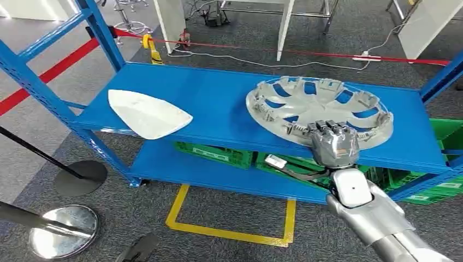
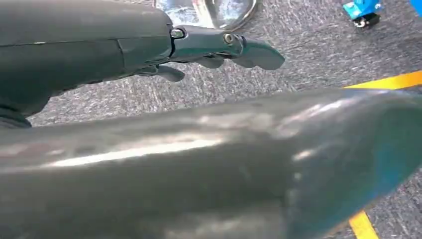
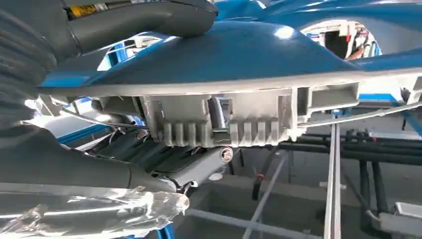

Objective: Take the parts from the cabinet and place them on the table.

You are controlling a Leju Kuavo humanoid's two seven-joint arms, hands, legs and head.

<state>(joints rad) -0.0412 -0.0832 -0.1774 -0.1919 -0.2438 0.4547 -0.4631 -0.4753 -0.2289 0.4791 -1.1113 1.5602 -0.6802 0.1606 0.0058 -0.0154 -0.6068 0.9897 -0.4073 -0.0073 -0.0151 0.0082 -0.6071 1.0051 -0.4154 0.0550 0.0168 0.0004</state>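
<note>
The silver-grey wheel cover (image 1: 319, 112) lay inner face up on the top shelf of the blue rack (image 1: 218, 109), its spokes curving out from the hub, ribbed clips ringing the rim, and the blue shelf showing through the openings. Its near edge sat right at the front lip of the shelf, directly under the right hand (image 1: 334, 143). The right wrist view showed that rim from close up: a pale grey ribbed clip block (image 3: 219, 127) under a glossy blue-tinted surface.

Well off to the left of that hand, on the same shelf, lay a white triangular panel (image 1: 147, 113), apart from the wheel cover. Below the hand, green plastic crates (image 1: 218, 154) sat on the lower shelf. Beyond the rack a red barrier tape (image 1: 284, 52) stretched across the grey carpet, and yellow floor tape (image 1: 229, 232) marked a rectangle in front of the rack. Round chrome stanchion bases (image 1: 63, 229) stood on the floor to the far left.

The right hand gripped the near rim of the wheel cover, fingers (image 1: 327, 129) curled over the top edge and the thumb (image 3: 149, 17) pressed on one face with darker fingers on the other side. The left hand (image 2: 214, 50) hung over the carpet, holding nothing, its fingers loosely spread.
</note>
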